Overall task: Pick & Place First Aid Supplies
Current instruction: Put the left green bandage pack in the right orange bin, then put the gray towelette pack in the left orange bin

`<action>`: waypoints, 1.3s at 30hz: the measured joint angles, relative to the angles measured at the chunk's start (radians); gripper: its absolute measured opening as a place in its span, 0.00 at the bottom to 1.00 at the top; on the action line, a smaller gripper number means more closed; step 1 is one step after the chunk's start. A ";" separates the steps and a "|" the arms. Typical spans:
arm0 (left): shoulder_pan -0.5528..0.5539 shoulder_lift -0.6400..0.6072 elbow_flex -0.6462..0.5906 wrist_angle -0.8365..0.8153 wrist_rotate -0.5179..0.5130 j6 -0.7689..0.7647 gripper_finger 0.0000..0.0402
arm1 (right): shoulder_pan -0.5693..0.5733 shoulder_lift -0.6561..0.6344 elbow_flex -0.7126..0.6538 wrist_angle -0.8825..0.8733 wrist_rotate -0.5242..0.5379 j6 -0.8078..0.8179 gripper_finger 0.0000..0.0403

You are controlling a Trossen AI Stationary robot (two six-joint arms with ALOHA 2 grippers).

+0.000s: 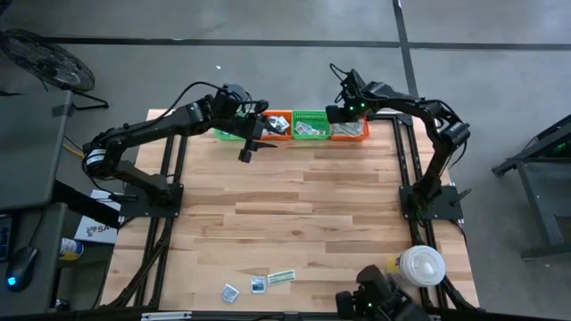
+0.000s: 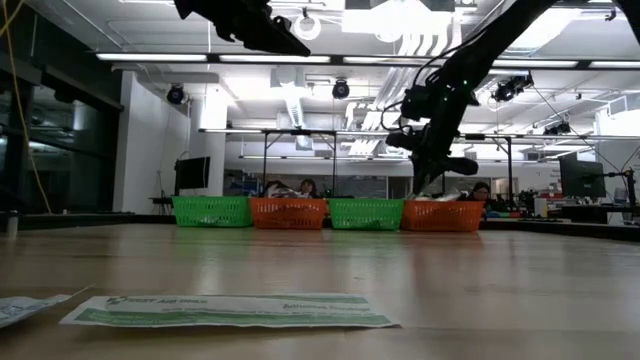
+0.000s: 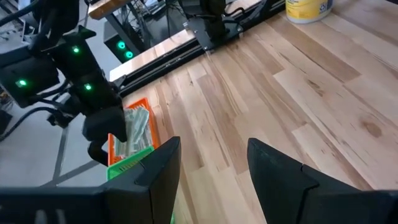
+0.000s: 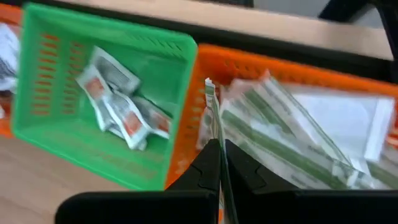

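The right gripper (image 4: pixel 221 163) is pinched tight on a narrow pale-green strip (image 4: pixel 212 121), held edge-on with its long axis running straight out from the fingertips, over the orange basket (image 1: pixel 350 132) at the tabletop's far edge. The left gripper (image 1: pixel 252 143) hangs near that edge with its jaws spread, holding nothing. More packets (image 1: pixel 257 284) lie near the front edge.

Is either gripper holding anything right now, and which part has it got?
The right gripper is shut on a narrow pale-green strip, pinched at one end, over the orange basket. The left gripper is open and empty.
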 joint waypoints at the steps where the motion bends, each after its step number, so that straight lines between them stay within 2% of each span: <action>1: 0.000 0.000 0.000 -0.001 0.000 0.000 0.45 | -0.004 -0.001 0.000 0.010 0.000 0.001 0.00; 9: 0.000 0.000 0.000 -0.001 0.000 -0.001 0.45 | -0.018 -0.001 0.000 0.004 -0.005 -0.004 0.02; 23: 0.000 0.000 0.000 -0.002 -0.004 -0.006 0.45 | -0.030 -0.013 0.000 0.010 0.018 -0.056 0.22; 33: 0.000 0.000 0.000 -0.006 -0.005 -0.013 0.45 | -0.066 -0.142 0.001 0.020 -0.002 -0.071 0.23; 39: 0.000 0.000 0.000 -0.004 -0.006 -0.016 0.45 | -0.026 -0.227 0.002 0.020 -0.019 -0.075 0.23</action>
